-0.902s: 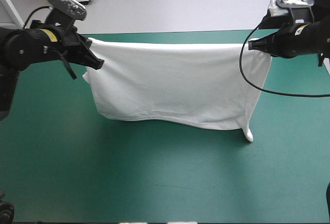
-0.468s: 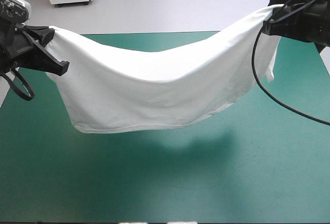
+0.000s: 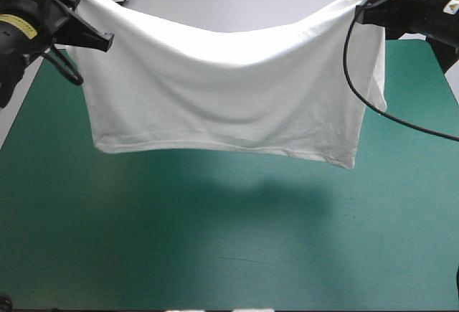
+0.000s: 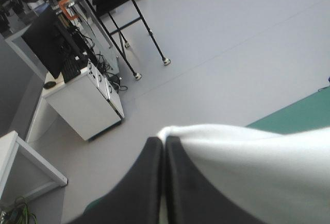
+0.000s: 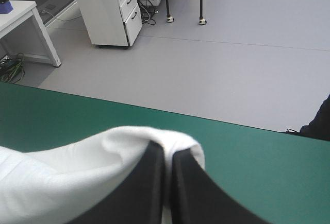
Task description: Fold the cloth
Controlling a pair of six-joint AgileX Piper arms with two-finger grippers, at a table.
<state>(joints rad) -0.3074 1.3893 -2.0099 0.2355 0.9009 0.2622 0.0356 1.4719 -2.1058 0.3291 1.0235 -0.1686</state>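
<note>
The white T-shirt (image 3: 229, 97) hangs as a wide sheet in the air above the teal-green table (image 3: 215, 240), stretched between both arms, its top edge sagging in the middle. My left gripper (image 3: 75, 0) is shut on the T-shirt's upper left corner; in the left wrist view the black fingers (image 4: 149, 183) meet with white cloth (image 4: 258, 167) pinched at their tips. My right gripper (image 3: 366, 7) is shut on the upper right corner, and the right wrist view shows cloth (image 5: 77, 177) bulging around the closed fingers (image 5: 178, 188). The lower hem hangs free of the table.
The shirt's shadow lies on the teal-green cover under it. A black cable (image 3: 373, 104) loops from the right wrist in front of the cloth's right side. The table's far edge (image 5: 154, 112) is ahead of the right gripper.
Both arms have lifted the T-shirt higher and pulled it wider. Its lower edge, earlier already clear of the table, still hangs free above it.
</note>
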